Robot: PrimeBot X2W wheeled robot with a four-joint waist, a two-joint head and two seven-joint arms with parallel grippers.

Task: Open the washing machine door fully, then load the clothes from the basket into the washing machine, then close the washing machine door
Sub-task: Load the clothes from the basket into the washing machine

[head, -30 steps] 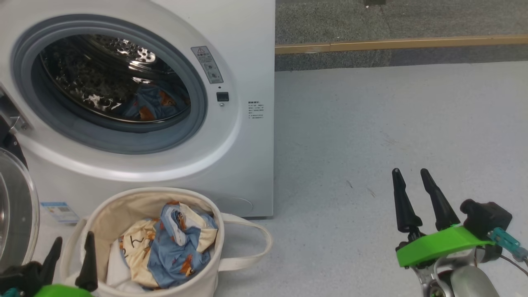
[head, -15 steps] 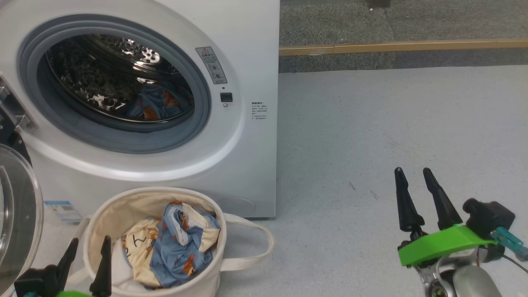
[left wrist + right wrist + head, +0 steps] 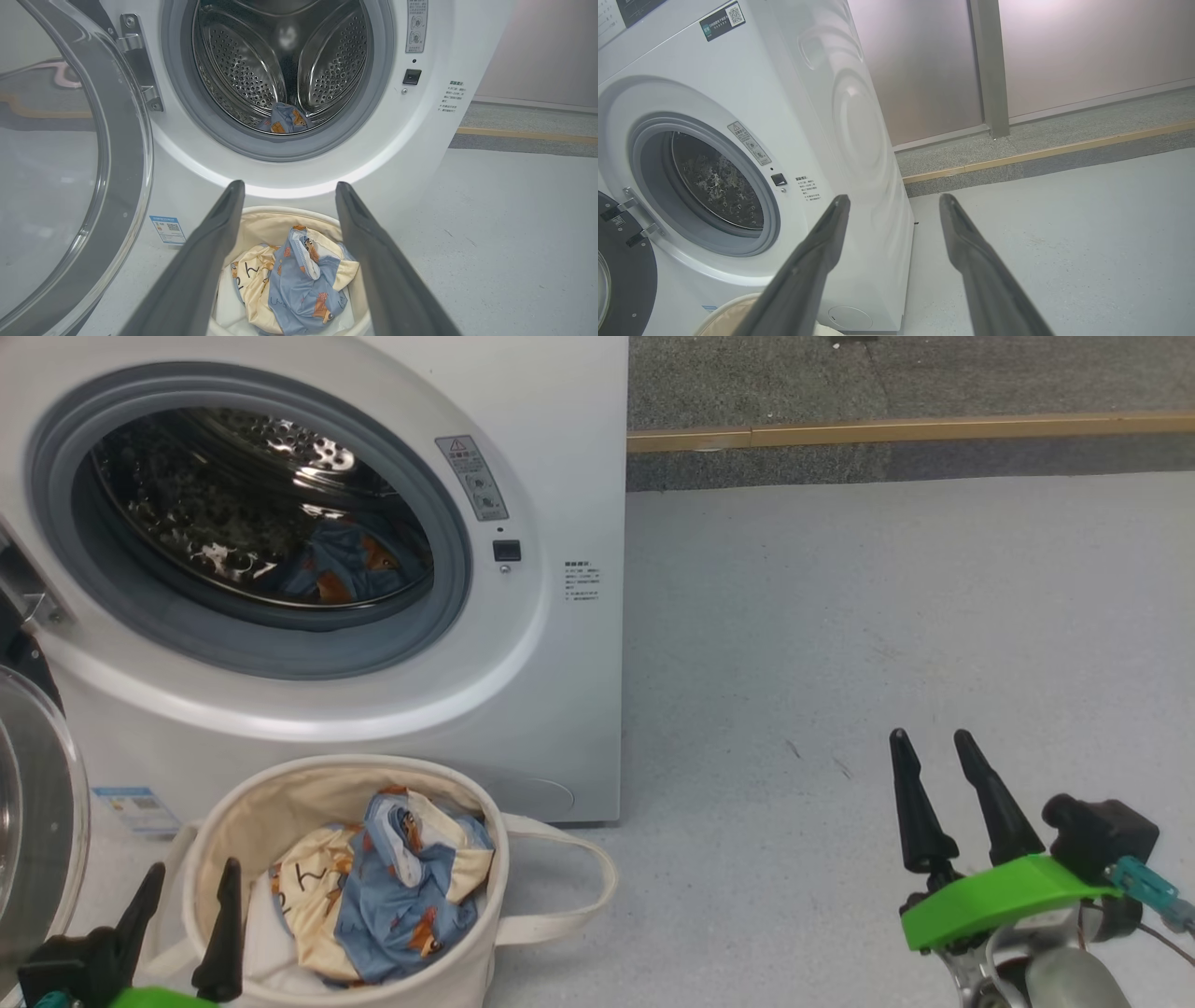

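The door (image 3: 42,803) stands open at 9 o'clock of the basket (image 3: 280,773); one garment (image 3: 341,565) lies in the washing machine (image 3: 560,476) at 12 o'clock; the remaining clothes (image 3: 392,887) sit in the basket. The left gripper (image 3: 191,873) hovers at the basket's 9 o'clock rim, fingers spread, empty; the right gripper (image 3: 930,737) waits at 3 o'clock, likewise spread and empty. Hazard: a descending finger may snag the soft rim or the handle (image 3: 583,901) and tip the basket; a shallow pinch may drop cloth short of the drum.

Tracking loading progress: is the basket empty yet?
Not empty. The basket holds a bunched heap of blue and cream clothes; one blue garment lies inside the washing machine.
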